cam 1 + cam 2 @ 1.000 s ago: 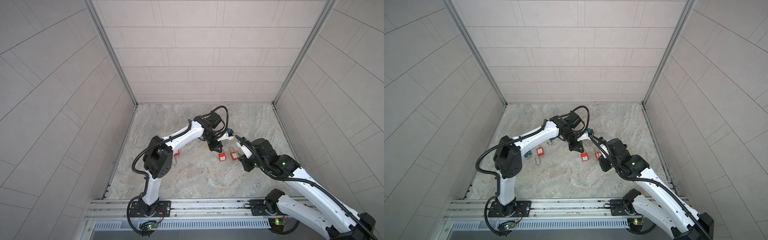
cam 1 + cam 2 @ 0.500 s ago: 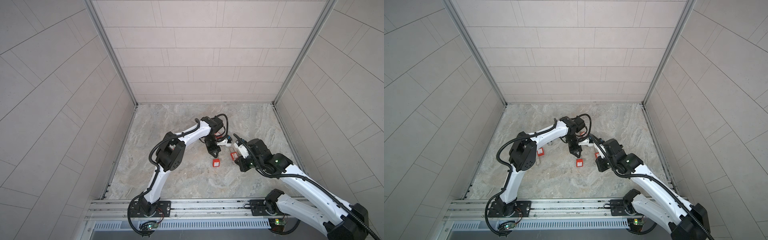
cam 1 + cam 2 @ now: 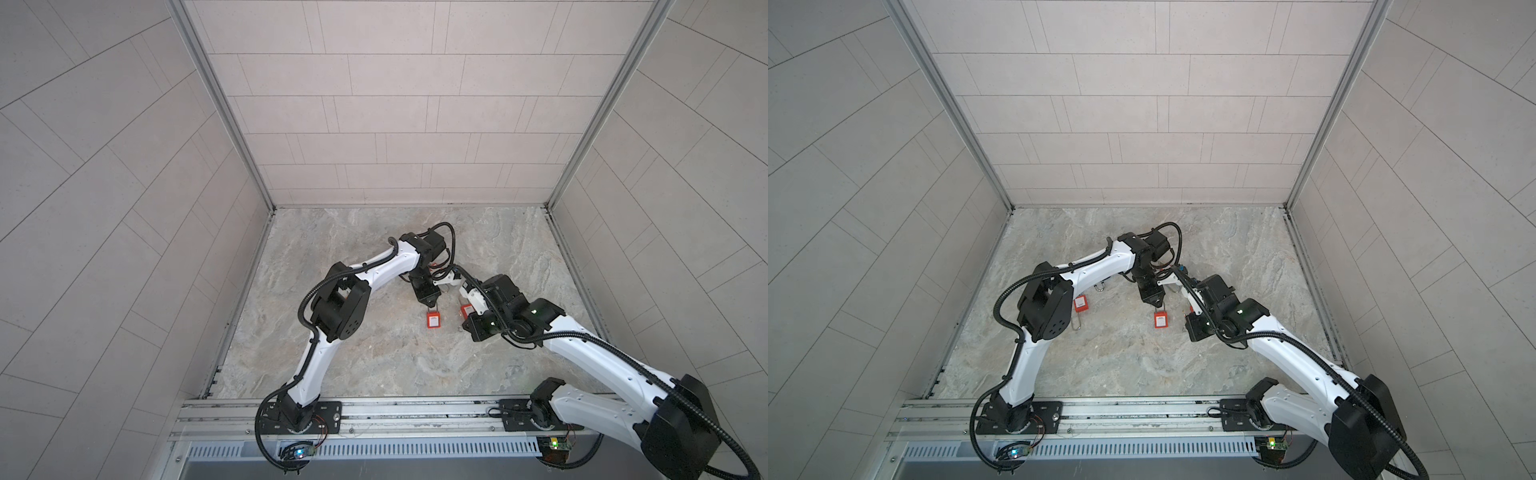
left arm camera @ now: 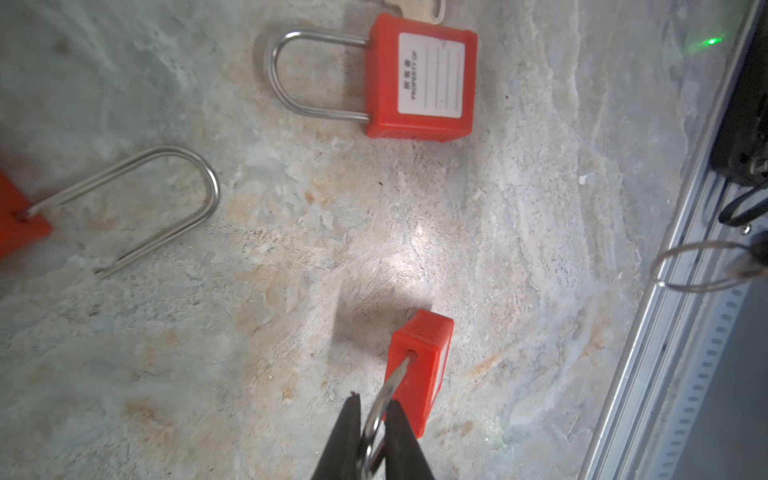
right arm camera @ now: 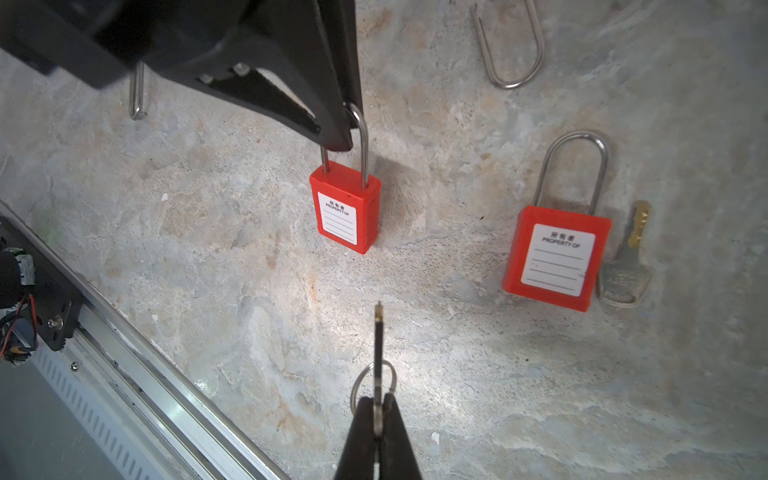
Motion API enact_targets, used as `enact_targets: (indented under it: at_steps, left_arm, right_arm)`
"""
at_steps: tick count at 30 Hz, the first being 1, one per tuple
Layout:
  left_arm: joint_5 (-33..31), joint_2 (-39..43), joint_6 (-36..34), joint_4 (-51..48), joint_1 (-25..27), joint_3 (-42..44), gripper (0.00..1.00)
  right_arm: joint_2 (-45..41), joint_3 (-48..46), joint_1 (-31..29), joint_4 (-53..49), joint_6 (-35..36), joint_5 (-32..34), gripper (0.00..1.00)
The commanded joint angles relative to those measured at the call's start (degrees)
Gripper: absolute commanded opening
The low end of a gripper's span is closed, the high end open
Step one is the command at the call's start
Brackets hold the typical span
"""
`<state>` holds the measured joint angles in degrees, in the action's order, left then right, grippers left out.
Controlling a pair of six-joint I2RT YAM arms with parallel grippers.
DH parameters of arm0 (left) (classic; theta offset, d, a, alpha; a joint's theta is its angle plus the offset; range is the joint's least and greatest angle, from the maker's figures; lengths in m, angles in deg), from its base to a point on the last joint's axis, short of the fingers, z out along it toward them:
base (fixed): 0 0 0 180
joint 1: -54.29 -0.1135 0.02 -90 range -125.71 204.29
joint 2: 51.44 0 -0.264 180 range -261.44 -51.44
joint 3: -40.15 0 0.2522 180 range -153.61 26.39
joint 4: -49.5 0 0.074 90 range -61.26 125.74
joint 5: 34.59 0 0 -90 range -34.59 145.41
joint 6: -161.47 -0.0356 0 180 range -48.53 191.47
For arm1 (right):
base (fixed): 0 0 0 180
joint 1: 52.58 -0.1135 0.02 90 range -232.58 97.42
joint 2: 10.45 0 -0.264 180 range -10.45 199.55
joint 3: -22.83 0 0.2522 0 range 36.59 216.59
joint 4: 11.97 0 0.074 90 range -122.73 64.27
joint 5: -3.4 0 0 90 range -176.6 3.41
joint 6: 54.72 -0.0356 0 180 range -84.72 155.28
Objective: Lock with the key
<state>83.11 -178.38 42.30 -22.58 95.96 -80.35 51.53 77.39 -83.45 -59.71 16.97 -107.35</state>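
Pinched the padlock (image 5: 347, 208) by its shackle (image 5: 365, 141) in the left end effector (image 4: 374, 401), upright at mid tabletop (image 5: 457, 374); clamped the key (image 5: 378, 332) in the right end effector (image 5: 376, 399), near but apart; needed it squared to the hidden keyway before pushing.

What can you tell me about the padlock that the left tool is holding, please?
The padlock has a red, plastic-looking body with ribbed sides, a white label printed PROPERTY OF, and a long steel shackle whose two legs both enter the body. It hangs upright, label facing the right wrist camera, with the left tool pinching the shackle's top. Whether its base touches the table cannot be told.
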Motion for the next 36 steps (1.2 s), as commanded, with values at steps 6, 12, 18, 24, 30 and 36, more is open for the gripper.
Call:
enact_targets:
  at_steps: [6, 12, 18, 24, 30, 36]
  left_arm:
    - [-0.76, -1.49, 2.45, 4.63, -1.31, 1.25, 0.28]
    - [-0.32, 0.78, 5.98, 9.03, -2.99, 3.49, 0.39]
    - [0.46, 6.12, 9.09, 10.82, -6.93, 2.49, 0.48]
    - [-0.02, 23.08, 21.39, 26.35, -15.35, 20.56, 0.48]
    - [-1.41, 44.88, 24.69, 29.04, -18.38, 38.62, 0.48]
    - [-3.11, 65.23, 32.43, 33.03, -18.38, 53.85, 0.48]
  right_arm:
    - [3.93, 1.22, -0.88, 0.74, -2.11, 1.26, 0.0]
    - [4.86, 1.78, -1.13, 0.92, -3.47, 2.25, 0.0]
    - [6.85, 3.59, -1.66, -0.75, -5.17, 3.58, 0.0]
    - [13.28, 8.02, -2.66, -3.92, -9.01, 6.45, 0.0]
    - [21.15, 12.51, -4.55, -3.75, -9.12, 6.72, 0.0]
    - [29.61, 18.0, -4.56, -5.66, -8.25, 6.89, 0.0]
